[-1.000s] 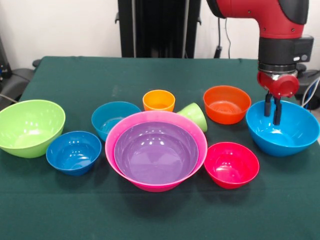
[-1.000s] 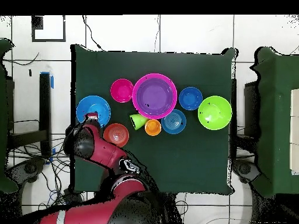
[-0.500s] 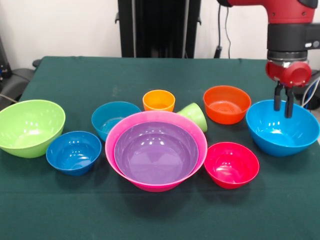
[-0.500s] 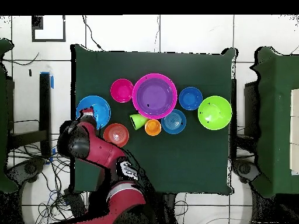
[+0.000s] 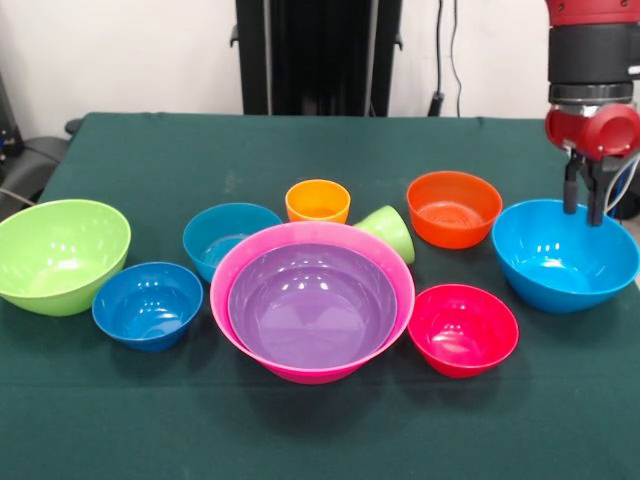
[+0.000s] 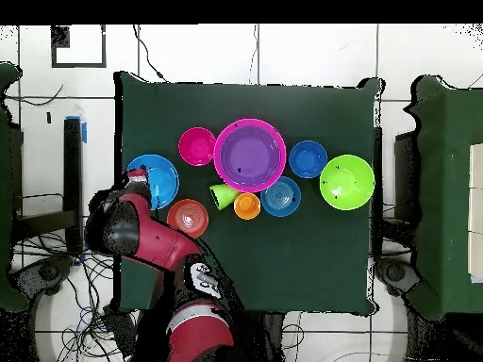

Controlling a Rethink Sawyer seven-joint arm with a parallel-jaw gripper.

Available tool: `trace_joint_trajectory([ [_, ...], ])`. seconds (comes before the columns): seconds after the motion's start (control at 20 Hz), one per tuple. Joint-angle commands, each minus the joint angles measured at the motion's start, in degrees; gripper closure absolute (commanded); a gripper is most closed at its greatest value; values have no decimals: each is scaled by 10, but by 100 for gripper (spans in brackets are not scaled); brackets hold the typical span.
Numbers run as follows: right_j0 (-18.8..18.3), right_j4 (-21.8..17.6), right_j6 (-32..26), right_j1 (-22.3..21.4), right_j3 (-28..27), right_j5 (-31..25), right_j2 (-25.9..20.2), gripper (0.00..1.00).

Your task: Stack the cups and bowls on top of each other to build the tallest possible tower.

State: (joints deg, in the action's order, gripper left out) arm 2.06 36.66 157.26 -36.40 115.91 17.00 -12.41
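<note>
Green cloth covers the table (image 5: 130, 150), where a purple bowl (image 5: 312, 305) is nested in the pink bowl (image 5: 250, 262), with the orange cup (image 5: 318, 200) behind it. Above the sky blue bowl, the gripper (image 5: 583, 203) is held wide open, empty

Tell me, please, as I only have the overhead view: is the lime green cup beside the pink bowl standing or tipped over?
Observer: Tipped over. The lime green cup lies on its side behind the pink bowl.
Operator: And the orange cup?
Observer: The orange cup stands upright, mouth up.
Operator: The arm hides the gripper from me.
Observer: The gripper is open and empty, its tips raised above the sky blue bowl.
</note>
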Motion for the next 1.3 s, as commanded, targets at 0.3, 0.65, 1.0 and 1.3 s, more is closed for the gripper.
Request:
trace_joint_trajectory([
  [0.3, 14, 34, 150, 4, 69, -66, -49, 0],
  [0.65, -11, 6, 144, 6, 88, -62, -60, 0],
  [1.0, -35, -11, 126, -2, 113, -68, -67, 0],
  [1.3, -53, -25, 119, -5, 131, -60, -76, 0],
])
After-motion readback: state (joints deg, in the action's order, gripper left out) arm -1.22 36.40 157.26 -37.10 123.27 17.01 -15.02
